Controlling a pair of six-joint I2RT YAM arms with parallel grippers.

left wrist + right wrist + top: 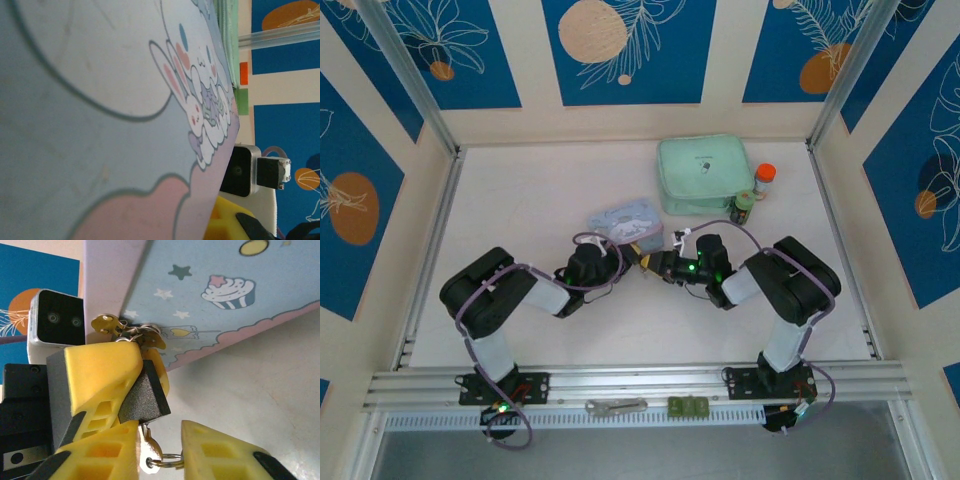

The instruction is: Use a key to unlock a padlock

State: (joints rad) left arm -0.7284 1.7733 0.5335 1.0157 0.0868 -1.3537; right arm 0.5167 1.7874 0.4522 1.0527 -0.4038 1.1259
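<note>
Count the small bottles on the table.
2: an orange-capped bottle right of the green pouch, and a dark green bottle at the pouch's front-right corner. None seem hidden.

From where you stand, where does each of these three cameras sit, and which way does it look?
Top external: above and behind the bases, looking down on the table; left arm and right arm show, meeting at the blue tin.
Left wrist: on the left arm, close against the tin's bunny print; a corner of its yellow finger shows.
Right wrist: on the right arm, facing the padlock and key; right gripper shows below.
Shared: all three views show the tin.
</note>
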